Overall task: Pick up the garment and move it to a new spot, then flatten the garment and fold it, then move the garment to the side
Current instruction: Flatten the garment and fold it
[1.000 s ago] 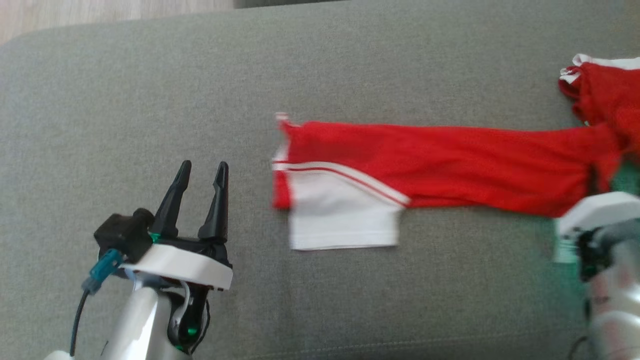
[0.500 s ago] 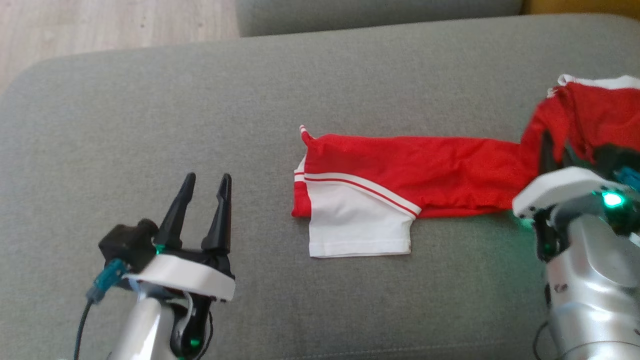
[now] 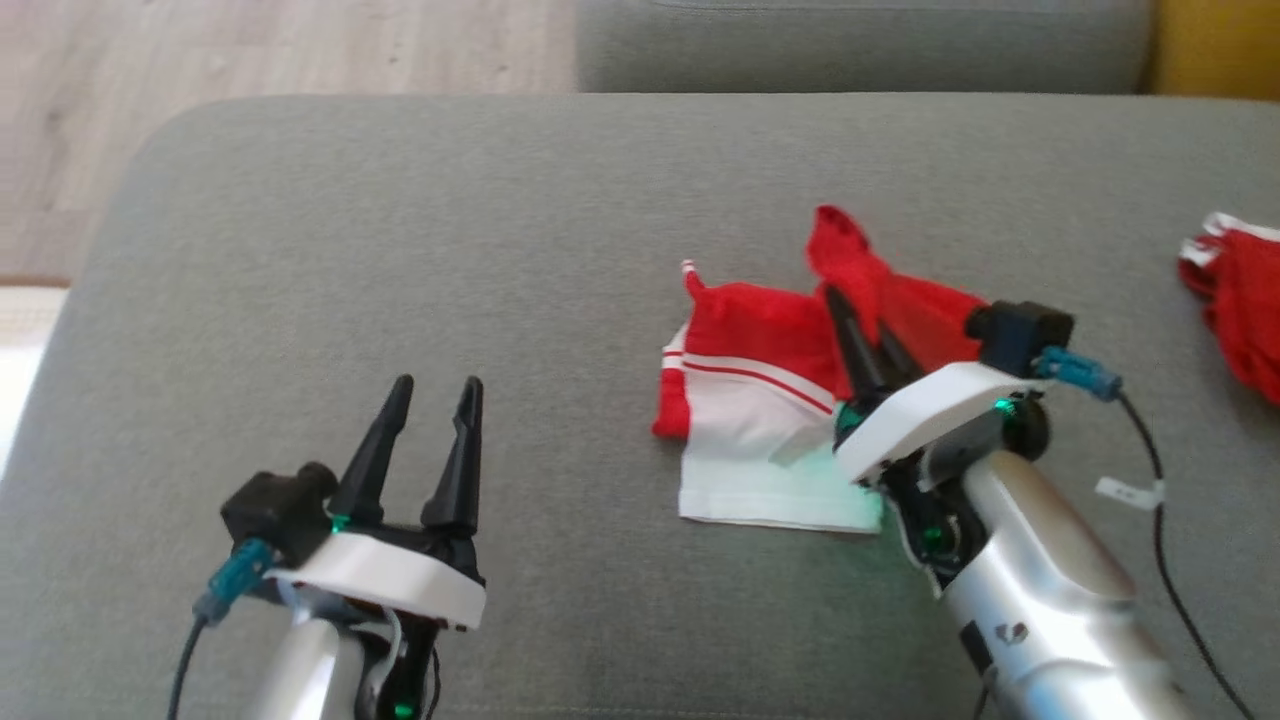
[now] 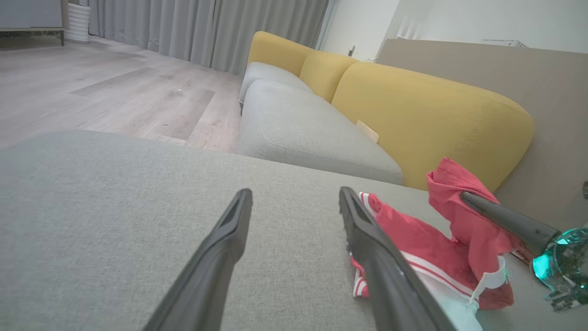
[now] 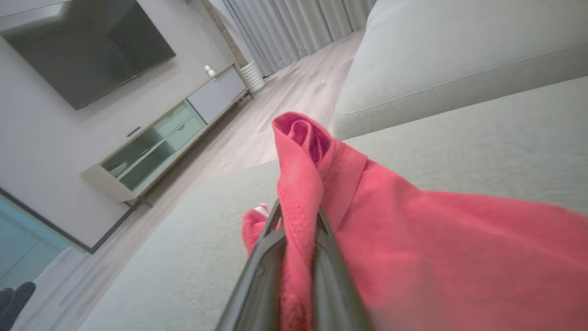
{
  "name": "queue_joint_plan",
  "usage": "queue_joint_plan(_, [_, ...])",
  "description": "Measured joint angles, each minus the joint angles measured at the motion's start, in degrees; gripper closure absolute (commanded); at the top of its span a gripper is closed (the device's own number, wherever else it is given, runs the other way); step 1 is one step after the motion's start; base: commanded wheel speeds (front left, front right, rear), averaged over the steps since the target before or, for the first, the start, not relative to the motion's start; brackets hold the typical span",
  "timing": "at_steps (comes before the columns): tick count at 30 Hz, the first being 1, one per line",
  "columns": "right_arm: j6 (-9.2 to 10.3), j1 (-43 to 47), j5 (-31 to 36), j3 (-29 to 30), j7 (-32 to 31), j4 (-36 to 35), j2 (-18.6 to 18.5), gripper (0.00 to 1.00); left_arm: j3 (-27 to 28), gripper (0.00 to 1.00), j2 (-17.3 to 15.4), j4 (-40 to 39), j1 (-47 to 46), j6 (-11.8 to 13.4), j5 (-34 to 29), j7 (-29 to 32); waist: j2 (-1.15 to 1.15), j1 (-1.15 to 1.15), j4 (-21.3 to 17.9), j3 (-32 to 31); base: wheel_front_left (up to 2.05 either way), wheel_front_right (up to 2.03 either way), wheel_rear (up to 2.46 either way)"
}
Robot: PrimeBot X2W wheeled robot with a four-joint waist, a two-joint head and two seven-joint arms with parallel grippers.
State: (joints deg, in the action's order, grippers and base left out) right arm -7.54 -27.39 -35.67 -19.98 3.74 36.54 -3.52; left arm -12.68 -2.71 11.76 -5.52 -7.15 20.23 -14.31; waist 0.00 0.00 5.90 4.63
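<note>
The red and white garment (image 3: 750,350) lies bunched on the grey couch cushion (image 3: 400,250), right of centre. Its white panel (image 3: 745,450) faces the front edge. My right gripper (image 3: 858,312) is shut on a raised fold of the garment's red fabric, held above the rest. In the right wrist view the garment (image 5: 413,239) is pinched between the right gripper (image 5: 297,211). My left gripper (image 3: 435,385) hovers open and empty over bare cushion to the garment's left. In the left wrist view the left gripper (image 4: 294,193) frames bare cushion, with the garment (image 4: 413,234) at lower right.
Another red and white cloth (image 3: 1235,300) lies at the cushion's right edge. Wooden floor (image 3: 250,50) shows beyond the cushion's rounded left corner. A second grey seat (image 4: 298,133) and yellow backrests (image 4: 413,110) stand behind. A TV cabinet (image 5: 170,138) stands across the room.
The head camera has shifted. My right gripper has carried the garment's right end leftward over the rest, so the long red strip is now bunched. The left gripper stays open in place.
</note>
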Motion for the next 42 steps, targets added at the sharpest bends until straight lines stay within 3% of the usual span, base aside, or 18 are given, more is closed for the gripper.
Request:
queue_joint_plan(13, [0.0, -6.8, -15.55, -14.74, 7.92, 12.51, -0.04, 1.0, -2.14, 0.0, -0.01, 0.97, 0.42, 0.01, 0.68, 0.01, 0.0, 0.0, 8.12, 1.73, 0.0, 0.0, 0.0])
queue_joint_plan(20, [0.0, -9.76, -21.73, -22.63, 9.37, 19.17, -0.11, 1.0, -2.22, 0.0, -0.01, 1.18, 0.13, 0.01, 0.69, 0.01, 0.0, 0.0, 10.61, 3.63, 0.0, 0.0, 0.0])
queue_joint_plan(21, [0.0, -9.76, -23.03, -25.38, 9.43, 20.13, -0.16, 0.0, -2.21, 0.0, -0.01, 1.33, 0.12, 0.01, 0.7, 0.01, 0.0, 0.0, 10.74, 3.77, 0.0, 0.0, 0.0])
queue_joint_plan(32, [0.0, -9.96, -33.12, -42.89, 8.83, 5.73, -0.27, 0.0, -1.8, 0.0, -0.01, 1.45, -0.64, 0.12, 1.54, 0.01, 0.0, 0.0, 6.43, 2.28, 0.0, 0.0, 0.0])
queue_joint_plan(38, [0.0, -13.45, -33.03, -43.0, 9.58, 6.98, -0.24, 0.0, -0.96, 0.0, -0.01, 0.99, -0.61, 0.18, 1.52, 0.01, 0.0, 0.0, 3.03, 1.32, 0.0, 0.0, 0.0])
queue_joint_plan(42, [0.0, -16.74, -25.68, -38.33, 10.48, 11.41, -0.25, 0.0, 0.97, 0.0, -0.01, -0.64, -0.51, 0.42, 1.52, 0.0, 0.0, 0.0, -0.33, 0.65, 0.0, 0.0, 0.0])
